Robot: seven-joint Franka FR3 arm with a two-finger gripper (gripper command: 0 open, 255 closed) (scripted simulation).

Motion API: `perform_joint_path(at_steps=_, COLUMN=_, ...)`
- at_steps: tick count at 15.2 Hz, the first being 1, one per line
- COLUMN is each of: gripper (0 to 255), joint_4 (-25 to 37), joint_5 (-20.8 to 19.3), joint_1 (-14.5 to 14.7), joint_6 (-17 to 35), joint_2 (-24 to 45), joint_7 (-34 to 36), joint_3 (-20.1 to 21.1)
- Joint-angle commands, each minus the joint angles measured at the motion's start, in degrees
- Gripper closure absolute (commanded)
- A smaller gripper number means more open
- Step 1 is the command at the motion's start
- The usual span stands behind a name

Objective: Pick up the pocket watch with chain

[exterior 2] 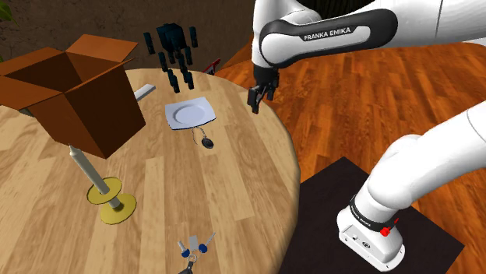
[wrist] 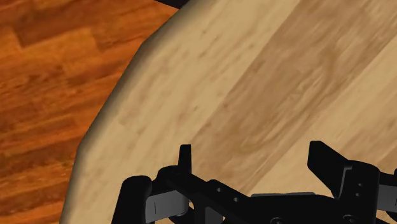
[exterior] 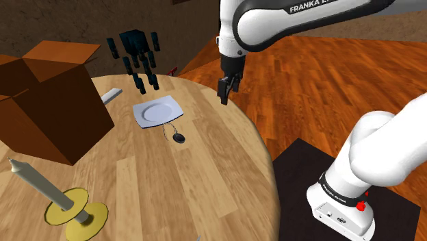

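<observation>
The pocket watch (exterior: 180, 138) is a small dark disc with a thin chain running up toward a white plate; it lies on the round wooden table (exterior: 205, 178). The same watch (exterior 2: 207, 143) sits just below the plate in the second exterior view. My black gripper (exterior: 226, 91) hangs above the table's far edge, to the right of the watch and apart from it. It is open, and in the wrist view its fingers (wrist: 184, 159) stand apart over bare wood near the table rim (wrist: 108, 114) with nothing between them.
A white plate (exterior: 157, 111) lies beside the watch. An open brown cardboard box (exterior: 48, 103), a candle on a yellow holder (exterior: 72, 209), a dark blocky object (exterior: 137, 58) and a grey bar (exterior: 111, 96) also stand on the table. Keys (exterior 2: 191, 251) lie near the front edge.
</observation>
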Motion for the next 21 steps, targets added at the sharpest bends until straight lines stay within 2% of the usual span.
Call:
perform_joint_path(at_steps=1, gripper=0, joint_4=1.5, joint_5=0.3, joint_1=1.0, joint_6=2.4, joint_2=3.3, joint_7=0.3, joint_3=1.3)
perform_joint_path(at_steps=8, gripper=0, joint_4=7.2, joint_5=-0.2, joint_1=3.8, joint_6=9.3, joint_2=14.1, joint_7=1.4, joint_3=5.4)
perform_joint_path(at_steps=16, gripper=0, joint_4=16.1, joint_5=-3.6, joint_1=7.4, joint_6=14.7, joint_2=26.8, joint_7=3.3, joint_3=9.4)
perform_joint_path(at_steps=21, gripper=0, joint_4=13.9, joint_5=-4.3, joint_1=7.5, joint_6=18.3, joint_2=28.4, joint_7=3.8, joint_3=9.3)
